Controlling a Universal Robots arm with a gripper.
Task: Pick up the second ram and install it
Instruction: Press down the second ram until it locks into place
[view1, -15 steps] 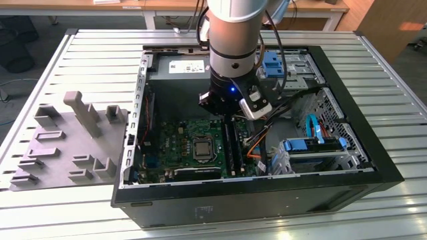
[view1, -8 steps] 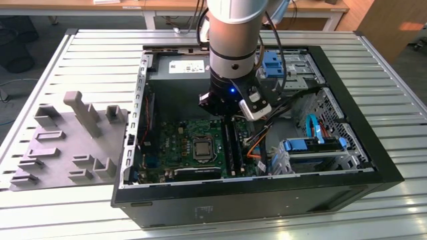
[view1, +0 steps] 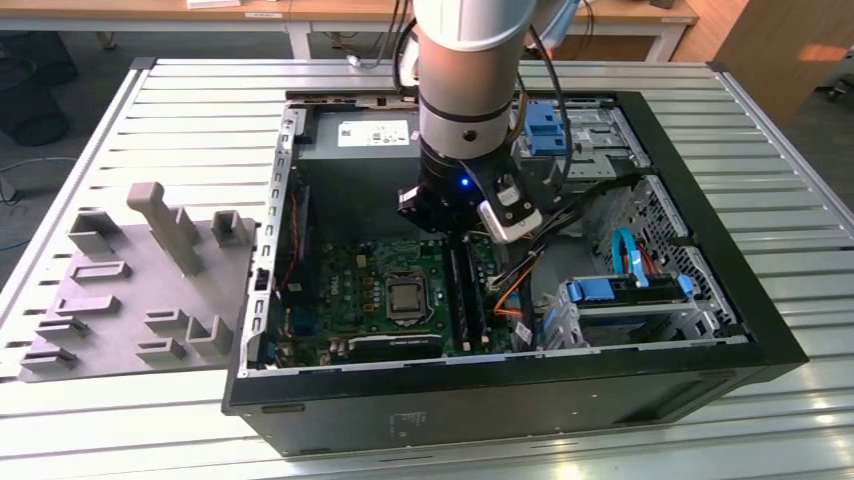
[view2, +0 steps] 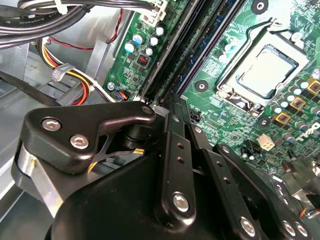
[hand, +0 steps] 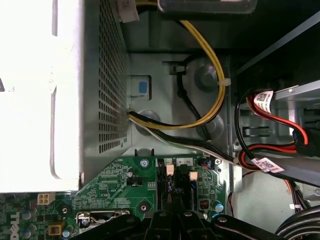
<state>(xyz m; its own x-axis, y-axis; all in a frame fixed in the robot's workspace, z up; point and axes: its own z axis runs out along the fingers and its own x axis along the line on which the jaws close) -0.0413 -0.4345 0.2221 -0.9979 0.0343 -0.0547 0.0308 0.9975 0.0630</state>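
Second ram (view2: 202, 52): in the second wrist view a slim blue board strip lies edge-up among the black memory slots (view1: 463, 300) of the green motherboard (view2: 225, 107). It looks down in the slot bank rather than lifted. I judge it to be the task's stick, but cannot tell whether it is fully seated. Its long axis runs straight away from the fingertips, parallel to the slots and to the side of the CPU socket (view2: 262, 70).

Gripper (view2: 169, 107) is low inside the open PC case (view1: 747, 330), tips right at the near end of that strip. Fingers are drawn close together, with no real gap showing. I cannot tell if they pinch the board's end or just press on it. In the first wrist view the gripper (hand: 170, 207) sits in line with the slot ends and their pale latches.

Around it:
- a yellow-black cable bundle (hand: 210, 65) and the perforated power supply box (hand: 107, 75) beyond the slot ends
- red cables toward the drive bay
- the blue-tabbed drive cage (view1: 627, 295) at the exterior view's right
- a grey parts tray (view1: 134, 290) outside the case at that view's left, well apart

Nothing sits between the fingertips and the slots.
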